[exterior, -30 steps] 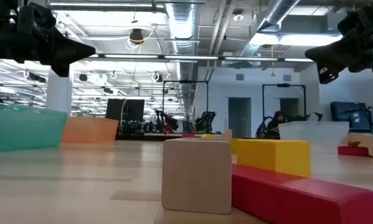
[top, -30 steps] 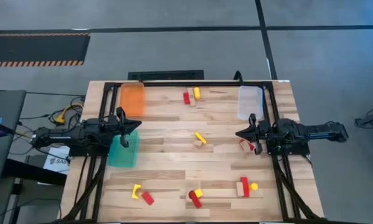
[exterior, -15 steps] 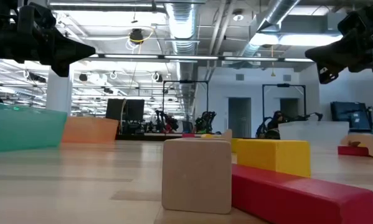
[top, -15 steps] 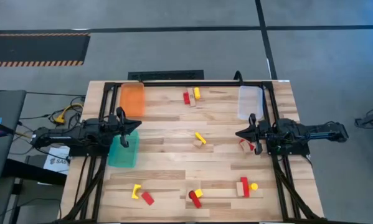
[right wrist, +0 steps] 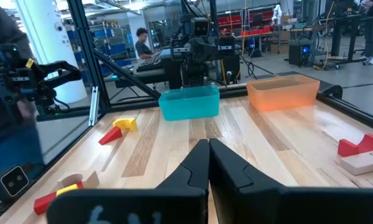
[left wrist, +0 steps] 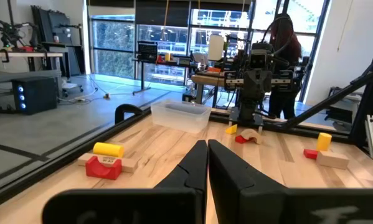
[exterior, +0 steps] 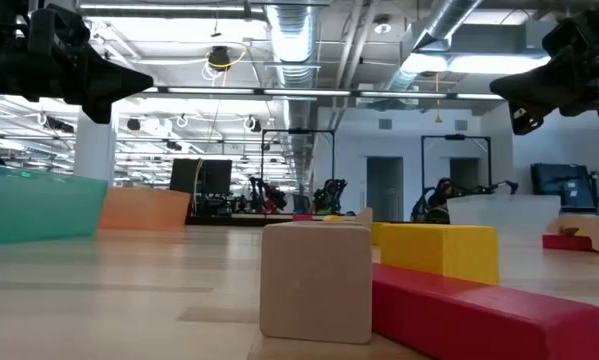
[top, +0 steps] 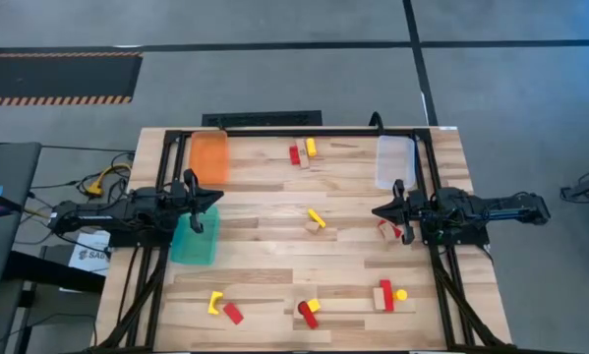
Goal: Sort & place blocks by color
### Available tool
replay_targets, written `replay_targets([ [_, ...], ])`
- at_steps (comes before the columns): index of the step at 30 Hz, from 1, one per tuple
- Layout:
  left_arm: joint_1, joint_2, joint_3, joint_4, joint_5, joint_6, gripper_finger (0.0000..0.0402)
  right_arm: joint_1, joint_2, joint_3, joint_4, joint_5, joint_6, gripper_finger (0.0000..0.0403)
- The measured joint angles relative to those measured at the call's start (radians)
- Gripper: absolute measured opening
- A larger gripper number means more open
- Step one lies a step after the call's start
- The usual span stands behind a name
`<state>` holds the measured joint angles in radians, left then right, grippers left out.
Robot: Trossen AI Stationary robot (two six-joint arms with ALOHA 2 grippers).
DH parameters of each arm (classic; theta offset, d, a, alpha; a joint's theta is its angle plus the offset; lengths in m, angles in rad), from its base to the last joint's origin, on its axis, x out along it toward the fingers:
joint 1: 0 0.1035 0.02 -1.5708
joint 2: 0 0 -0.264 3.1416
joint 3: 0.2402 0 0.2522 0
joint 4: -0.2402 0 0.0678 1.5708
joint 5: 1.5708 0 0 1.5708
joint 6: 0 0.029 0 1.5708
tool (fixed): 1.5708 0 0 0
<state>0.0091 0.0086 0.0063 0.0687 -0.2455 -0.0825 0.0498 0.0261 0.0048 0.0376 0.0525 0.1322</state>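
Red, yellow and pale wood blocks lie in small clusters on the table: one at the far edge, one mid-table, a red and wood pair by the right gripper, and three clusters along the near edge. My left gripper hovers shut above the table's left side, over the teal bin's far end, and its fingers meet in the left wrist view. My right gripper hovers shut at the right side, its fingers also together. Both hang well above the tabletop in the low view.
An orange bin stands at the far left, a teal bin under the left arm, and a clear bin at the far right. A black frame rail borders the table. Bare wood lies between the clusters.
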Motion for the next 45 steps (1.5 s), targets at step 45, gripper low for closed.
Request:
replay_targets([
  [45,-0.001,0.001,0.029,0.294,0.072,-0.280,0.0000,-0.006,0.000,0.000,0.007,0.001,-0.051,0.0028],
])
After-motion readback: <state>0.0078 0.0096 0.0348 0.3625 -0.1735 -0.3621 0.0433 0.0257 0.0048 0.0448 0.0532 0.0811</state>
